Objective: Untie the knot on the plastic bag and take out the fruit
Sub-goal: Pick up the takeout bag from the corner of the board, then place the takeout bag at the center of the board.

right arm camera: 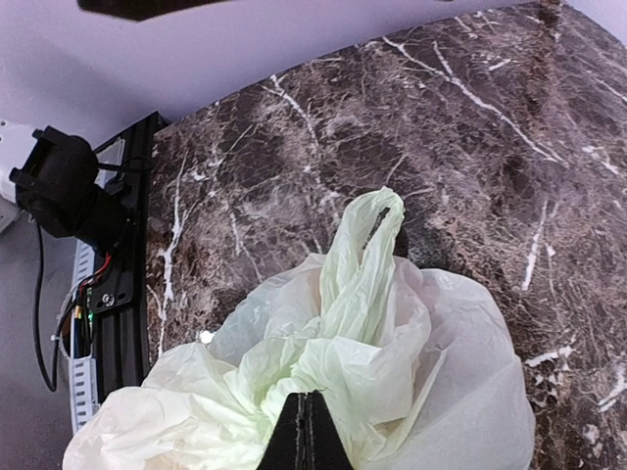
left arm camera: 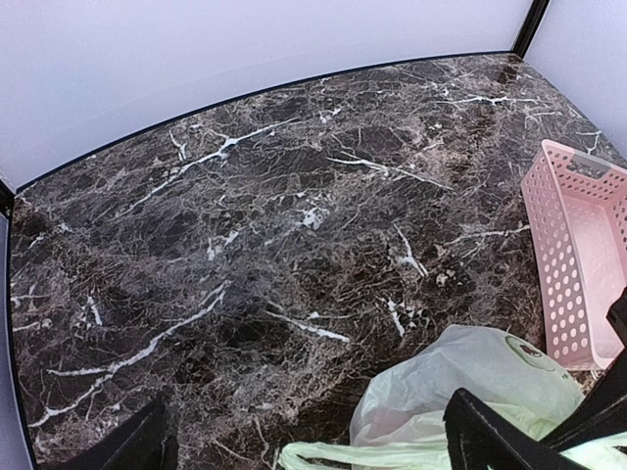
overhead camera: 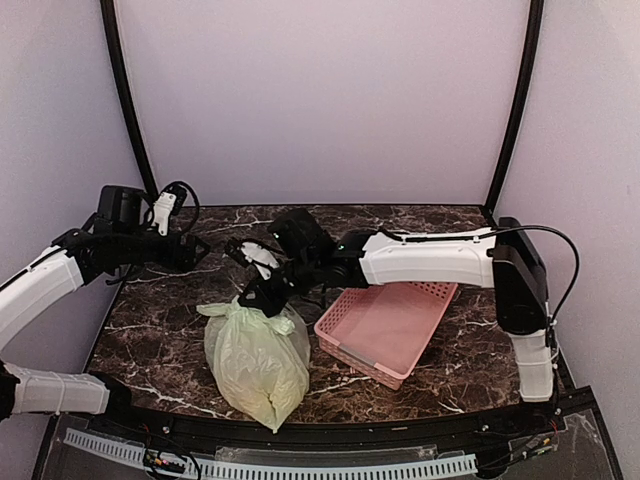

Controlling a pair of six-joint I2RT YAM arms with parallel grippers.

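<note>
Plastic bag slumped near centre of bench, just left of pink basket. Right claw clamped on knot at its top; left claw spread apart, far left.

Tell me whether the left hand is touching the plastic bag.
No: in the top view the left hand hovers open behind and left of the plastic bag, clear of it.

walls: plain pale lilac | table: dark marble w/ white veins | black corner posts x2

One plastic bag, one basket (pink), two arms.
</note>
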